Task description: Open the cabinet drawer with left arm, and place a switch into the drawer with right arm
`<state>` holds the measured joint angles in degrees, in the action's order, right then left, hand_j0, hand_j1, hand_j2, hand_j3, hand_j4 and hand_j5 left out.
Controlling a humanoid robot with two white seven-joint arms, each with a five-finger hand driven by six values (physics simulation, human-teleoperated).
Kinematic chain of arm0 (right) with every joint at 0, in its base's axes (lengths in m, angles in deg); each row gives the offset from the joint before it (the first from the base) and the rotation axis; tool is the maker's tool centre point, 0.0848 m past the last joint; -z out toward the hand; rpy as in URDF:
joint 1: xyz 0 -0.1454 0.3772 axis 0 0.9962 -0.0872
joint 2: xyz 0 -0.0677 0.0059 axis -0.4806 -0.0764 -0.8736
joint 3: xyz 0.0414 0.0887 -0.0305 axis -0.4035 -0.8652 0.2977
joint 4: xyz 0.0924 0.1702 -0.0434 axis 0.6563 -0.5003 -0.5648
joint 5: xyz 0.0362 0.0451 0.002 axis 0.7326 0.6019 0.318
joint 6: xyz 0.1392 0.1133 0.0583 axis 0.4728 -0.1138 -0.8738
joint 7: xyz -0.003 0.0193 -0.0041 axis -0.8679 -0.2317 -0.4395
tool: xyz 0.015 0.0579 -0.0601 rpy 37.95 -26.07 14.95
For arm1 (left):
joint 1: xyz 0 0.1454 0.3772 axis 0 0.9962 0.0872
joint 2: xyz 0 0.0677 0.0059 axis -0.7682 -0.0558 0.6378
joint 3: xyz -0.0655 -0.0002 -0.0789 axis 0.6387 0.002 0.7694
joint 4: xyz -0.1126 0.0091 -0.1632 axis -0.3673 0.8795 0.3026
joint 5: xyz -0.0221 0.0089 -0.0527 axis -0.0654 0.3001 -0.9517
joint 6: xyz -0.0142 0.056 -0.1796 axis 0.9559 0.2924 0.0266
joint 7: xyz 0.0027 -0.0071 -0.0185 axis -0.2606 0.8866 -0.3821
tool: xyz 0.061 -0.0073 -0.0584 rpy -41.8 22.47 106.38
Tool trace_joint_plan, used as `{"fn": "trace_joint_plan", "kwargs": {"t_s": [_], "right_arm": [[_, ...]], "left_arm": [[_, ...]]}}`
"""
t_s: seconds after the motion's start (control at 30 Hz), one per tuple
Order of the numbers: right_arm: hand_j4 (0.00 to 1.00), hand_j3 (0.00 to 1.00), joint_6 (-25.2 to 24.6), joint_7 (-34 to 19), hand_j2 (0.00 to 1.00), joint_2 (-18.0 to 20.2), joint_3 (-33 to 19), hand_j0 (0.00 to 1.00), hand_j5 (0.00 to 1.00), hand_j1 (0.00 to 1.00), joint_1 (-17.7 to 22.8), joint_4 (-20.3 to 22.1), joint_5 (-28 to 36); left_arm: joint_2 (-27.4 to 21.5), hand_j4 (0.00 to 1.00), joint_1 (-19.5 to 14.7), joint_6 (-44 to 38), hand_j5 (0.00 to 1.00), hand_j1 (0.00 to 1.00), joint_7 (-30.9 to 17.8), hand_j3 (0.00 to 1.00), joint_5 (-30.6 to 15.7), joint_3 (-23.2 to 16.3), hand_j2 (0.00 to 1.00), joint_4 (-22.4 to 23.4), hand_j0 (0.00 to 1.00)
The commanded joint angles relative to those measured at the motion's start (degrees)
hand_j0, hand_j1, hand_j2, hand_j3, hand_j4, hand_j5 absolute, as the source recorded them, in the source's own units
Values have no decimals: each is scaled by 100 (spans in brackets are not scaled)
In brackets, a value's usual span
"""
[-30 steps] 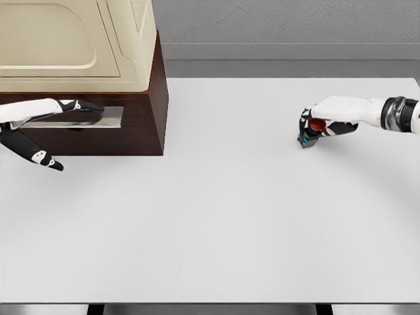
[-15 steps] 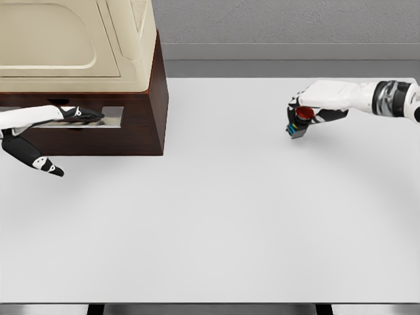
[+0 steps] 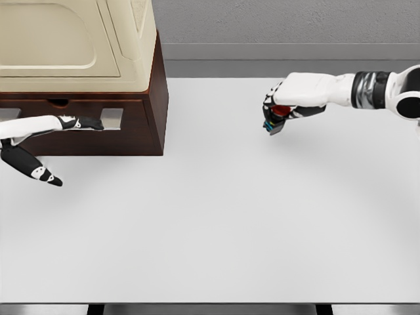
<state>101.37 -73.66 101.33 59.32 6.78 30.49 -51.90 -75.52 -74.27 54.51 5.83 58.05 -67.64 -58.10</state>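
At the upper right of the frame the right hand (image 3: 279, 108) is clamped on the switch (image 3: 275, 120), red cap and dark body hanging just under the curled fingers, lifted clear of the white tabletop (image 3: 216, 216). The drawer (image 3: 98, 119) sits at the upper left, at the top of the brown cabinet (image 3: 141, 111); the left hand (image 3: 69, 123) has its fingers hooked together at the handle slot. The drawer front looks barely drawn out, if at all. From the switch the drawer lies far to the left, roughly level, so the carry runs leftward across the tabletop, and the right hand alone bears it
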Motion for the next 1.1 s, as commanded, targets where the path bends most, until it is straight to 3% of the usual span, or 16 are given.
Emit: {"fn": "trace_joint_plan", "kwargs": {"t_s": [0.0,0.7,1.07], "right_arm": [[46,46,-17,2,46,3,63,46,46,46,-9,269,38],[46,46,-17,2,46,-243,827,46,46,46,-765,1403,55],[47,47,-17,2,47,-620,1082,47,47,47,-1134,1456,99]], "left_arm": [[-78,100,0,11,100,100,-68,100,-14,-29,100,-91,100],[-614,100,247,20,100,100,-68,100,-146,112,100,-302,100],[-824,100,264,55,100,100,-68,100,-181,94,100,-337,100]]}}
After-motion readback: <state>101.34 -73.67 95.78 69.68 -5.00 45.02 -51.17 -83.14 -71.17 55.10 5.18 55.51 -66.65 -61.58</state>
